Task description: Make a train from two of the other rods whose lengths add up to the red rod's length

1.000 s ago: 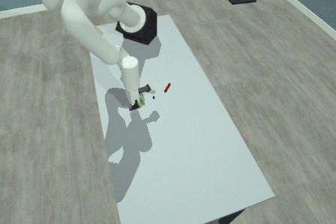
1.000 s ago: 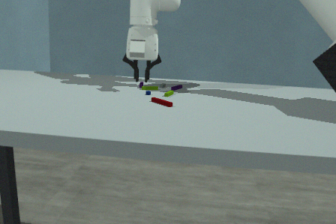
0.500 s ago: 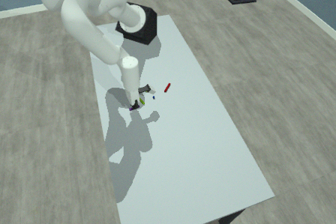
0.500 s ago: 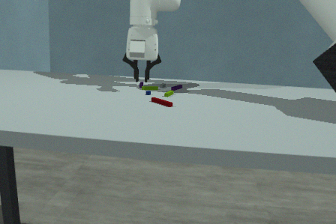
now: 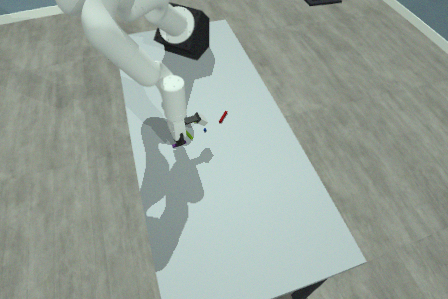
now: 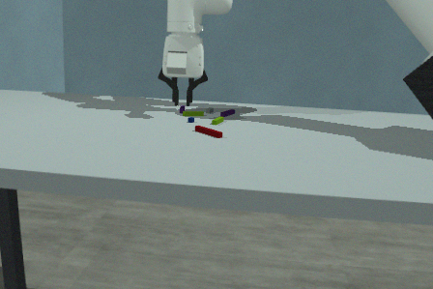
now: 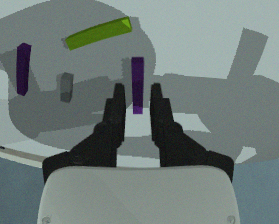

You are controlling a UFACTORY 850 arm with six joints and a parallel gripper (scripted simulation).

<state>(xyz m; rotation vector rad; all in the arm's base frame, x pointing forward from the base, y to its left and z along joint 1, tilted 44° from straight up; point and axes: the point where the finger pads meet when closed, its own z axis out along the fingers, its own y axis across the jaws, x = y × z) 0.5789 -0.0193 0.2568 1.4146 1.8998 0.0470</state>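
My gripper (image 5: 180, 142) (image 6: 182, 104) (image 7: 137, 95) is partly open and empty, pointing down just above a purple rod (image 6: 182, 109) (image 7: 137, 69). In the wrist view this rod lies lengthwise between the two fingers, below them. The blue rod (image 5: 205, 130) (image 6: 191, 120) is a small cube-like piece on the table. The red rod (image 5: 223, 117) (image 6: 208, 131) lies apart from the others. In the top view the arm hides part of the group.
A lime rod (image 5: 189, 135) (image 6: 193, 113) (image 7: 99, 34) lies near the gripper, turned across the purple rod's direction. A second lime rod (image 6: 217, 121), a second purple rod (image 6: 227, 113) (image 7: 23, 70) and a grey rod (image 6: 210, 110) (image 7: 66, 87) lie separately on the table (image 5: 260, 188).
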